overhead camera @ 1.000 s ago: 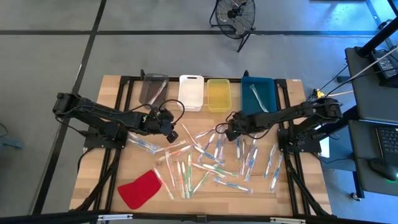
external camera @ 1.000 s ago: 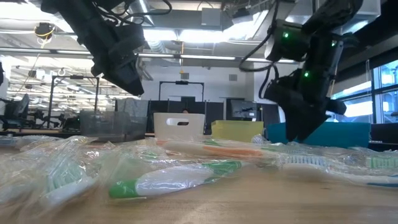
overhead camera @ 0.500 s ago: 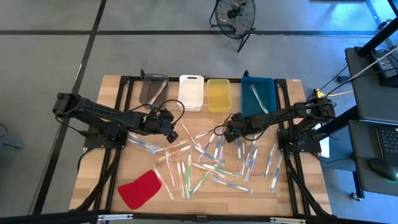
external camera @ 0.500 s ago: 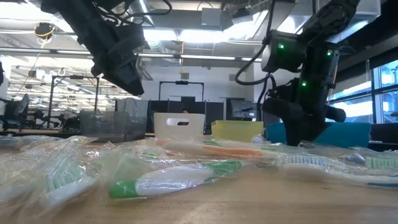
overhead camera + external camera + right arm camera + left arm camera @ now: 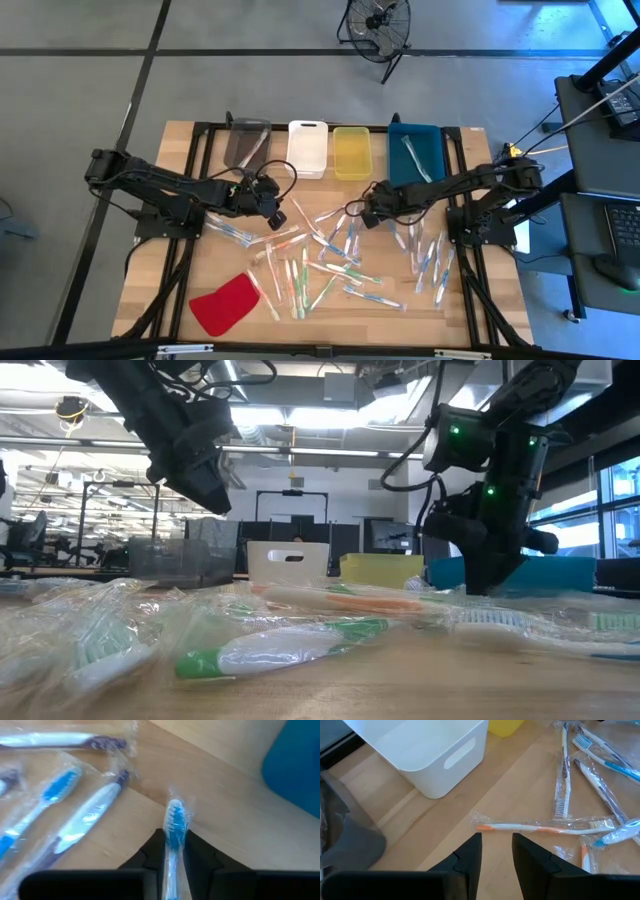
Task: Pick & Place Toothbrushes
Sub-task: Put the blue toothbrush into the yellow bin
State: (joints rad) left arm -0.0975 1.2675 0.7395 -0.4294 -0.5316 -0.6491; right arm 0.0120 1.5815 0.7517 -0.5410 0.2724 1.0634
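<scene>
Two robot hands are seen over a wooden tabletop strewn with toothbrushes. Just in front of the blue bin, a blue-headed toothbrush is pinched in the right hand. Farther from the bin, the left hand is held narrowly parted above an orange toothbrush.

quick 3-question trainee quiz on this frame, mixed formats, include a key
1. True or false: the right claw is shut on a blue toothbrush.
2. Which bin already holds a toothbrush? A) white bin B) yellow bin C) blue bin
3. Fill in: the left claw is open above an ______-handled toothbrush.

Key: 1 true; 2 C; 3 orange
</scene>
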